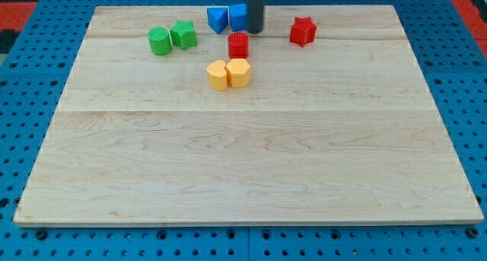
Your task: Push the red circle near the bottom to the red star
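The red circle [238,45] stands near the view's top centre of the wooden board [243,154]. The red star [302,31] lies to its right and slightly higher, a block's width or two away. My tip [255,31] comes down from the view's top edge, just above and right of the red circle, just right of the blue cube. It covers part of the blue cube [239,17]. I cannot tell whether the tip touches the red circle.
A blue triangle [218,19] sits left of the blue cube. A green circle [160,41] and a green star [183,34] sit together at the top left. Two yellow blocks, a heart [218,75] and a hexagon [239,73], touch just below the red circle.
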